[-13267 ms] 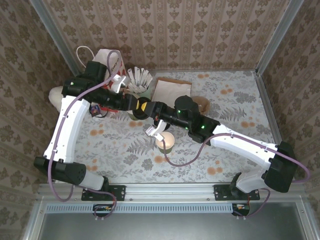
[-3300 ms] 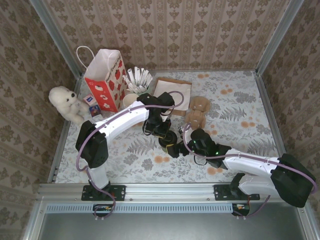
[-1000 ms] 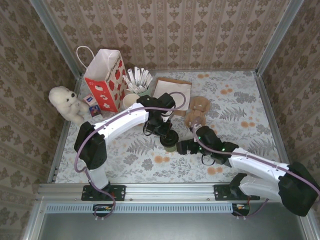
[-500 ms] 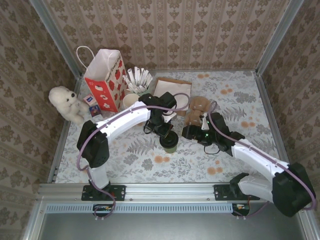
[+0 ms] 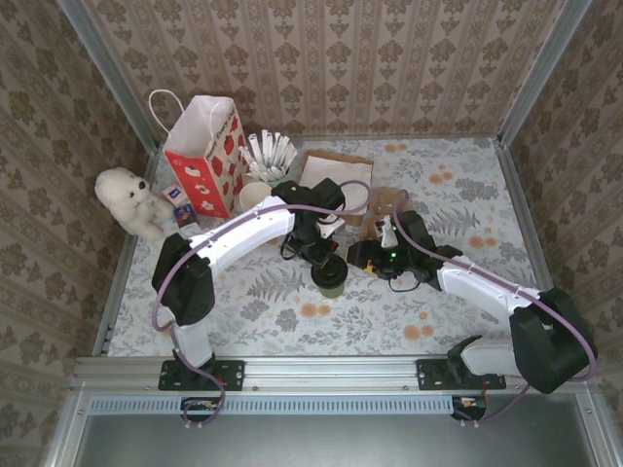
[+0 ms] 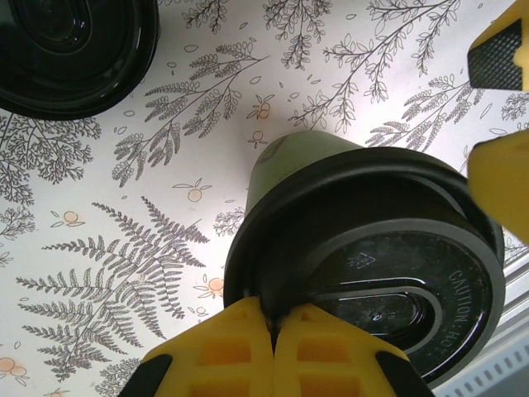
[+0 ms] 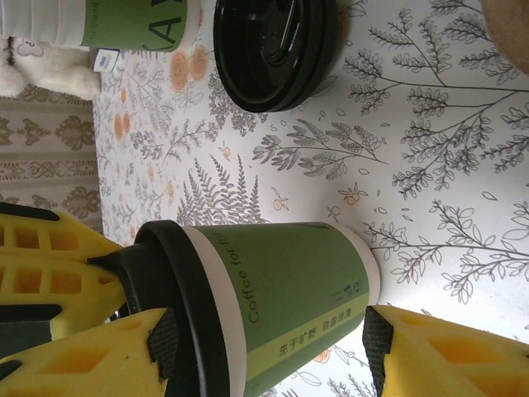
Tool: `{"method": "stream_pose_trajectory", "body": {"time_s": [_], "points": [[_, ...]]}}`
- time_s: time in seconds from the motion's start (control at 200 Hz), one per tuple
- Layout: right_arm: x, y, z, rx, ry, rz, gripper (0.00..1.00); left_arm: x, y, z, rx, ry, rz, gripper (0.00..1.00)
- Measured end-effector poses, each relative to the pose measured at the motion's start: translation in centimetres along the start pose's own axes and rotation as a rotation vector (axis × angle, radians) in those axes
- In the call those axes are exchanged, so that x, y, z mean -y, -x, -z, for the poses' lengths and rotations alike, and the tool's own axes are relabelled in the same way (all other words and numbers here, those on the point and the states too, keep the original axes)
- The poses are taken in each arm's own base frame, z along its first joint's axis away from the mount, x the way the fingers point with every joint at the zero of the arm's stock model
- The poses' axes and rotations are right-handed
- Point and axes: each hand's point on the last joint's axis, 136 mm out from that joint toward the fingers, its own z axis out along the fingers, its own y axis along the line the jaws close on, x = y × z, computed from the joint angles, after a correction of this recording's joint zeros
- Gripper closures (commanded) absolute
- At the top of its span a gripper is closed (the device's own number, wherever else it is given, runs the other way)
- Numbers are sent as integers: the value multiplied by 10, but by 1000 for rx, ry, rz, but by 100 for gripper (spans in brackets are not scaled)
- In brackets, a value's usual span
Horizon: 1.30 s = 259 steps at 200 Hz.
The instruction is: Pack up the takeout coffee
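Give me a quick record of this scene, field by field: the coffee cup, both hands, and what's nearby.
coffee cup: upright on the table, black lid on
left hand: shut, fingertips at the lid's rim
right hand: jaws apart, both on the same side of the cup; contact unclear
spare lids: black stack on the table near the cup
paper bag: red and white, standing at the table's back left

Left gripper (image 5: 324, 260) seemingly atop takeout coffee (image 5: 331, 285).
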Motion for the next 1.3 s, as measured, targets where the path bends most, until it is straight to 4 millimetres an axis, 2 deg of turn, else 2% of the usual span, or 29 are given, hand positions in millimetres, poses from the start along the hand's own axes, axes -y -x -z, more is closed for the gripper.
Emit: {"method": "stream_pose_trajectory", "body": {"time_s": [0.145, 0.27, 0.52, 0.79, 0.865, 1.005, 1.295], "points": [[1, -2, -3, -12, 10, 0, 37, 3, 1, 0, -7, 1, -5, 100], [11, -7, -6, -21, -2, -11, 38, 5, 1, -1, -7, 0, 1, 100], [13, -6, -8, -5, 8, 6, 37, 6, 0, -4, 28, -22, 33, 100], [14, -6, -3, 4, -11, 9, 27, 4, 1, -2, 29, -28, 66, 100], [12, -7, 2, 7, -13, 22, 24, 3, 0, -1, 20, -18, 79, 100], [2, -5, 9, 19, 9, 53, 19, 2, 0, 0, 7, -8, 95, 93], [-9, -21, -3, -49, 51, 78, 16, 2, 2, -1, -1, -3, 107, 90]]}}
